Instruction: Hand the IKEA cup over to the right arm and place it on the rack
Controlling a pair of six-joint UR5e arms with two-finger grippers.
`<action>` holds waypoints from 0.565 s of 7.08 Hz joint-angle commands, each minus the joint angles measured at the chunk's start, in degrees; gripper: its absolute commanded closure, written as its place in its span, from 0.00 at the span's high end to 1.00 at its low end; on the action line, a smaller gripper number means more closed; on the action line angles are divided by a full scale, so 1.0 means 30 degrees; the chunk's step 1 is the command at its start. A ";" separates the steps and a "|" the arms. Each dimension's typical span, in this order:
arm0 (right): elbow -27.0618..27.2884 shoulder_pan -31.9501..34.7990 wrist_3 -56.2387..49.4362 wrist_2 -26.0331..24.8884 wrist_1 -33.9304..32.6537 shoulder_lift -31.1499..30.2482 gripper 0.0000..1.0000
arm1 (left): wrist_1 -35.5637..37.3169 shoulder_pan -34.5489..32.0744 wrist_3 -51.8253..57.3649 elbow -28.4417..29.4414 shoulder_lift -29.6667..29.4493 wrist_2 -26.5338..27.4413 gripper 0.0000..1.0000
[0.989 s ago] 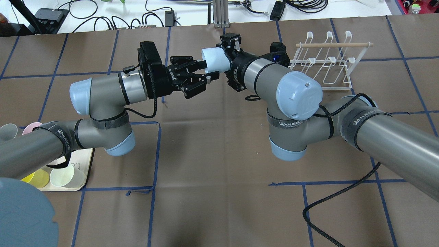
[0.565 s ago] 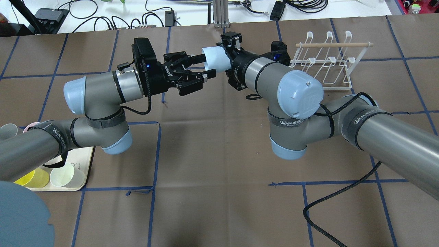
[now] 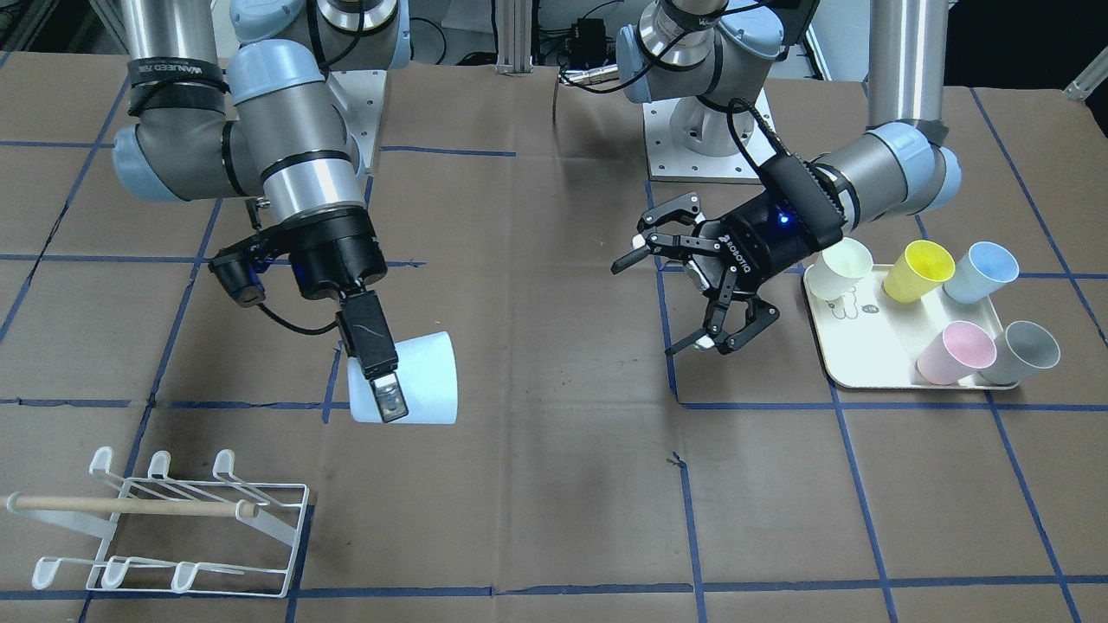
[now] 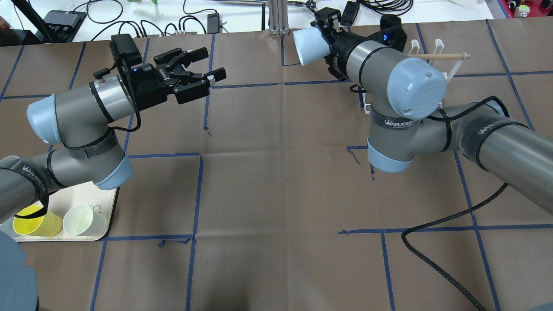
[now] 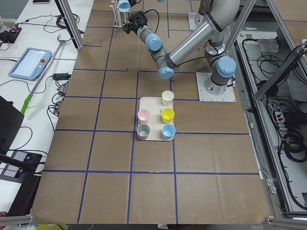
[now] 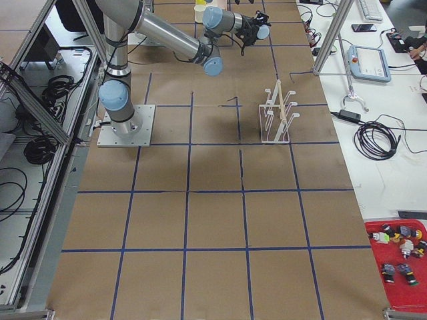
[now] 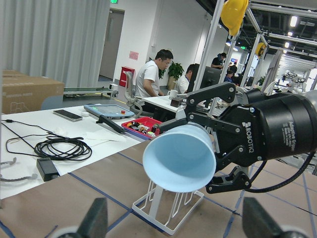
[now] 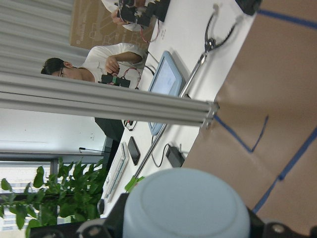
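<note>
Right end effector (image 3: 387, 394) pinches the pale-blue plastic cup (image 3: 420, 376) on its side above the table, short of the white wire rack with wooden dowel (image 3: 130, 506) by the operators' edge. Left end effector (image 3: 671, 294) is spread and empty. Transfer judged done; next, carry the cup over and seat its mouth on a prong.

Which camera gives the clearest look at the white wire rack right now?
The exterior front-facing view: the rack sits whole and unobstructed at lower left, prongs and dowel clear. Overhead, the right arm hides most of it. Exterior right shows it small, end-on; the left wrist camera catches only its base below the cup.
</note>
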 commanded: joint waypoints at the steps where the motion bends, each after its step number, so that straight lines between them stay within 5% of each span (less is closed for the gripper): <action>1: -0.0133 -0.1708 -1.0041 -0.0139 -0.0421 0.0002 0.20 | -0.0682 0.0726 -0.0339 0.0821 -0.0049 0.3074 0.96; 4: -0.0949 -0.3988 -2.2272 -0.0170 -0.2555 0.1984 0.20 | -0.8627 -0.0293 -0.0635 0.5005 -0.0137 0.9991 0.96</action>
